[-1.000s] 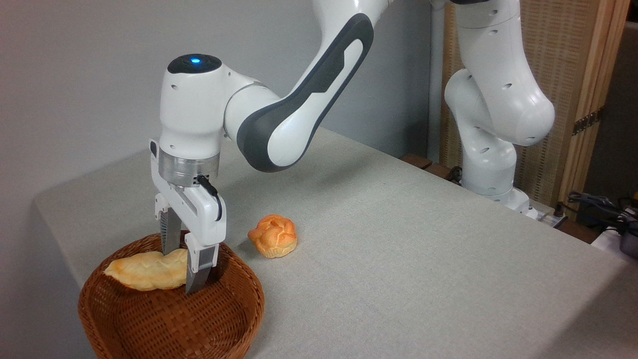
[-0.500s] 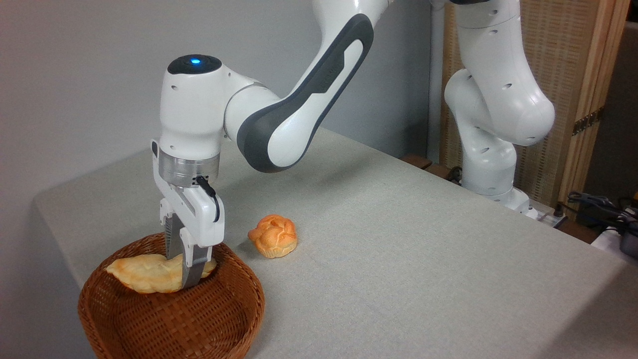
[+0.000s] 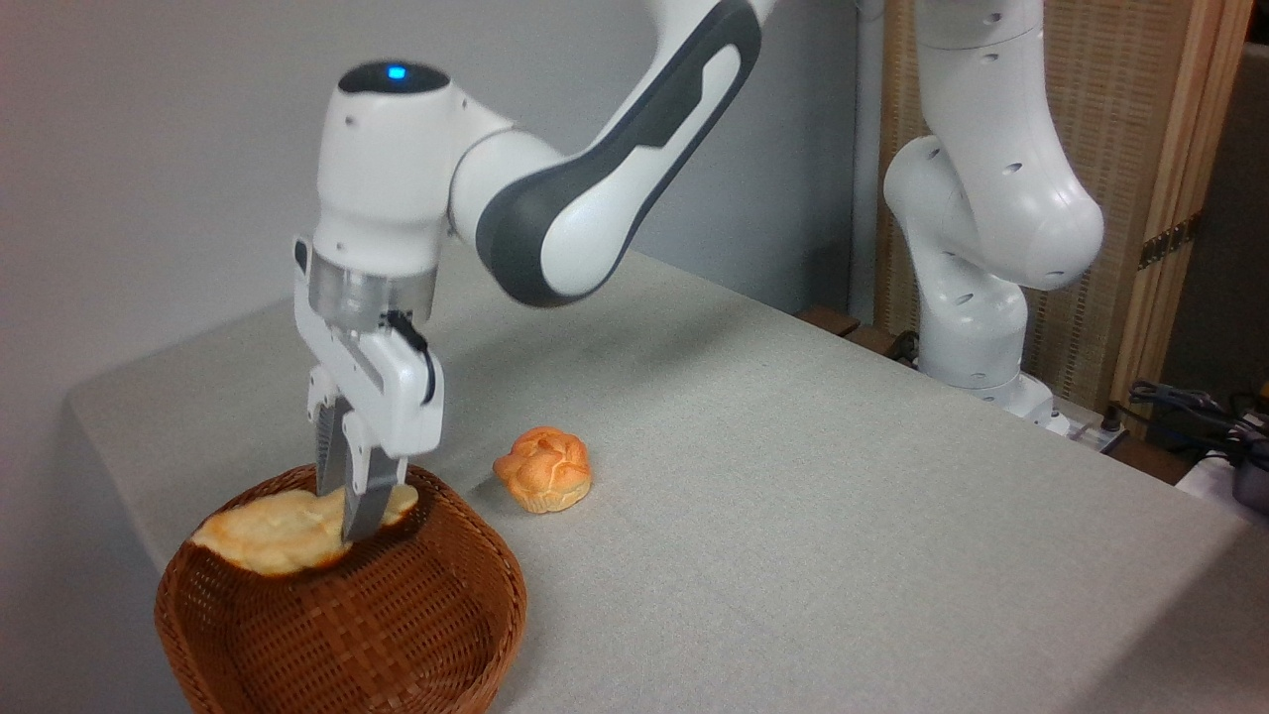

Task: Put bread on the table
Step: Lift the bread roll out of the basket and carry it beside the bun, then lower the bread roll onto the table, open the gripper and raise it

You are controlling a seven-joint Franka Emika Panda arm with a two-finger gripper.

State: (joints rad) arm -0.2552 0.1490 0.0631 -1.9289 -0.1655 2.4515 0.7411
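The gripper (image 3: 349,504) is clamping the bread (image 3: 273,531) near its right end, the loaf stretching leftward above the basket (image 3: 397,625). Bare worktop (image 3: 793,496) is lying to the right, beyond the bun (image 3: 544,468), so I'd guess that's where it's going.

No lettering, label, brand mark or number could be read anywhere in the room from where I stood.
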